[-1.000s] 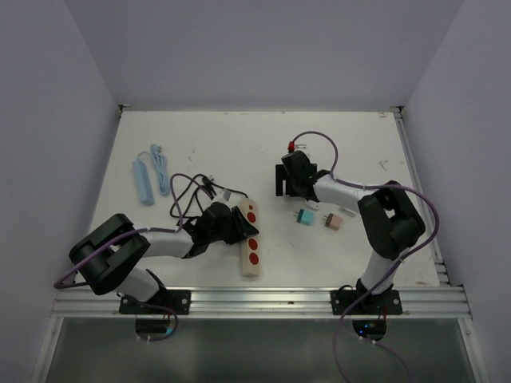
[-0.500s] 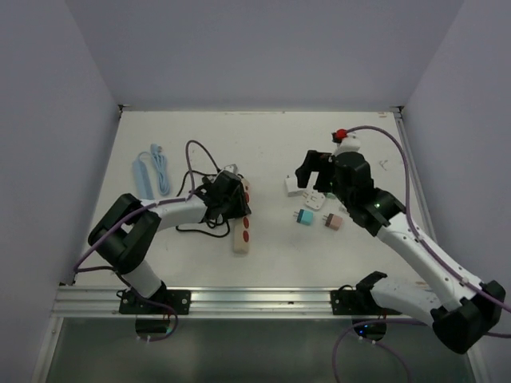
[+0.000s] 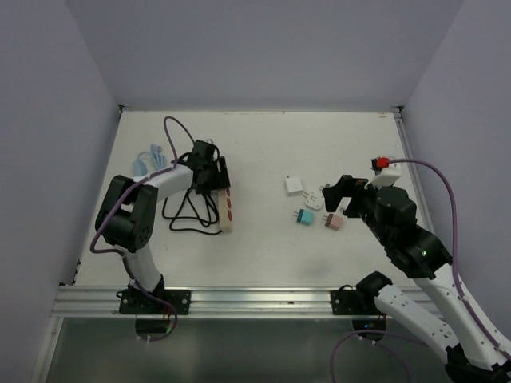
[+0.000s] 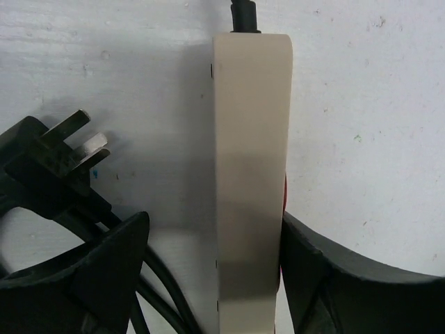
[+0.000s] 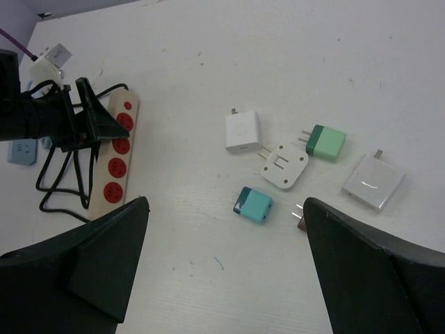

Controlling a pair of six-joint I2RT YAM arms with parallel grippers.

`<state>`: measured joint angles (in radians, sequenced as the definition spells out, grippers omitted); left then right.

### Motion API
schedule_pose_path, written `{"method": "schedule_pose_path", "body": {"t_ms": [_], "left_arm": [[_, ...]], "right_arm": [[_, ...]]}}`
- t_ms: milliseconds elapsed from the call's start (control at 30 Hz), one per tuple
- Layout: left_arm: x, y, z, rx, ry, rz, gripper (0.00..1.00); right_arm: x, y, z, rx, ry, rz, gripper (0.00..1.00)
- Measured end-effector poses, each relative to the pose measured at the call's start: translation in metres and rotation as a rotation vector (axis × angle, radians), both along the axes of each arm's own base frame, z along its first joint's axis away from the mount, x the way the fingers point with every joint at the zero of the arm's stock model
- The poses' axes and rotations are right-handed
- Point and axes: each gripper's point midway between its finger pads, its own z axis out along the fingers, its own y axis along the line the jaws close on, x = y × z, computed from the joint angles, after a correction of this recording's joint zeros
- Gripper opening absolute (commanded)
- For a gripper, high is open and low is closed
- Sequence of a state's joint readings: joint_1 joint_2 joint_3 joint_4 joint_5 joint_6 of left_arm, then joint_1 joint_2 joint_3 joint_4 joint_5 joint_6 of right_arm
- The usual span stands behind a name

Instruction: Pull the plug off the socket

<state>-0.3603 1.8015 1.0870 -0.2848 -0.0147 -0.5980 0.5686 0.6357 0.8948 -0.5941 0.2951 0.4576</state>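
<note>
I have the left gripper [image 3: 215,179] down over the long, narrow cream plastic power strip [image 3: 227,209], which lies on the white table [image 3: 263,247]. In the left wrist view the jaws are spread and straddle the strip. The finger on the strip's red-socket side looks to be right against it, and the other finger [image 4: 104,278] stands off with a clear gap. From that camera I mostly see the strip's plain side wall.

The thin black cord [image 3: 188,214] leaves the far end of the strip and lies in loose loops just beside it, on the side away from the red sockets. The black plug [image 4: 49,163] lies on the table there too, just beside the strip, with its flat metal prongs bare. In the right wrist view the four red sockets show nothing plugged in.

A light blue power strip [image 3: 142,166] sits beyond the cord, partly behind my left arm.

The right gripper [image 5: 226,205] hangs well apart from the cream strip, jaws wide and holding nothing. Below it lie small plug adapters: a white square one [image 5: 243,130] nearest the strip, a white rounded one [image 5: 284,167], a green one [image 5: 325,142], a teal one [image 5: 253,204] and a white rectangular one [image 5: 372,181] farthest from it.
</note>
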Motion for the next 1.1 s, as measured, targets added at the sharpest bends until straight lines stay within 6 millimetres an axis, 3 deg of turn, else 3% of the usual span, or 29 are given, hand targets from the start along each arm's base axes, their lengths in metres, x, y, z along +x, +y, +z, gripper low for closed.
{"method": "schedule_pose_path", "body": {"t_ms": [200,267,367,500,533,567,733,933,1100], "left_arm": [[0.001,-0.003,0.013,-0.049,0.01,-0.032,0.86],[-0.002,-0.006,0.028,-0.077,-0.006,-0.046,0.87],[-0.004,-0.01,0.066,-0.123,-0.075,-0.064,0.88],[-0.012,-0.01,0.141,-0.186,-0.23,-0.084,0.89],[-0.015,-0.009,0.159,-0.198,-0.268,-0.087,0.97],[-0.019,-0.007,0.179,-0.205,-0.313,-0.095,1.0],[-0.052,0.011,0.271,-0.209,-0.528,-0.113,1.0],[-0.113,0.064,0.389,-0.128,-0.852,-0.041,1.0],[-0.176,0.115,0.459,-0.062,-1.082,0.074,1.0]], "right_arm": [[-0.01,-0.012,-0.005,-0.038,0.023,-0.02,0.98],[-0.013,-0.016,-0.004,-0.051,0.025,-0.028,0.99],[-0.016,-0.024,0.007,-0.064,0.005,-0.046,0.99],[-0.022,-0.038,0.031,-0.072,-0.045,-0.084,0.99],[-0.024,-0.042,0.038,-0.072,-0.059,-0.093,0.99],[-0.026,-0.046,0.043,-0.074,-0.072,-0.107,0.99],[-0.039,-0.07,0.063,-0.089,-0.122,-0.177,0.99],[-0.059,-0.096,0.091,-0.083,-0.187,-0.238,0.99],[-0.073,-0.112,0.115,-0.071,-0.24,-0.268,0.99]]}}
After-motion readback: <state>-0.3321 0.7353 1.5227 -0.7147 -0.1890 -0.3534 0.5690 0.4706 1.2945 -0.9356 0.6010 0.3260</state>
